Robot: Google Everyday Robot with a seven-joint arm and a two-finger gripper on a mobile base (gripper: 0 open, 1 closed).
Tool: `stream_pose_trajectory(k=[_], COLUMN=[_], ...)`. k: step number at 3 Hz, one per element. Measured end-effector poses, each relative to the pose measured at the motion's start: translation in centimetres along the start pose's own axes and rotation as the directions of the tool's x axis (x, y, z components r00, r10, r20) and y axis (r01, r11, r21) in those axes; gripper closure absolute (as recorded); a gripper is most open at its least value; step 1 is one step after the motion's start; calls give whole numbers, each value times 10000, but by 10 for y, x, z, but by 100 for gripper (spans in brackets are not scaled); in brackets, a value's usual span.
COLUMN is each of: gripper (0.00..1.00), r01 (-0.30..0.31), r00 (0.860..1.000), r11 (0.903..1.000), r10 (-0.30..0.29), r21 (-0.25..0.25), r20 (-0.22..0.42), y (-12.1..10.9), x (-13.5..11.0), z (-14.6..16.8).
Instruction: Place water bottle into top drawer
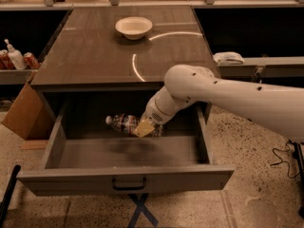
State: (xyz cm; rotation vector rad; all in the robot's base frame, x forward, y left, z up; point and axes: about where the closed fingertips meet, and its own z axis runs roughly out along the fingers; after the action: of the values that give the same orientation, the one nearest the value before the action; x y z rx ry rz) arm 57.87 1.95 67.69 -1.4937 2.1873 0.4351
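The top drawer (128, 177) is pulled wide open under the brown counter, its dark handle at the front centre. My gripper (144, 127) reaches down into the drawer from the right and is opening to release the water bottle (122, 123). The clear crinkled bottle lies on its side with its white cap pointing left, near the back of the drawer just above the floor. My white arm (228, 96) crosses over the drawer's right side.
A white bowl (133, 26) sits at the back of the counter (95, 56). A white pump bottle (14, 55) and cans stand on a shelf at left. A cardboard box (26, 112) leans beside the drawer. A white cloth (228, 57) lies on the right shelf.
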Motion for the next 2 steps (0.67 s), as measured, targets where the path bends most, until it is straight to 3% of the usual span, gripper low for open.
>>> stream_pose_trajectory(k=[2], gripper=[5], r01=[-161], r00=[9998], r11=[9999], r10=[161], r21=[7], r20=[-92], y=[-6], x=[10], z=[17])
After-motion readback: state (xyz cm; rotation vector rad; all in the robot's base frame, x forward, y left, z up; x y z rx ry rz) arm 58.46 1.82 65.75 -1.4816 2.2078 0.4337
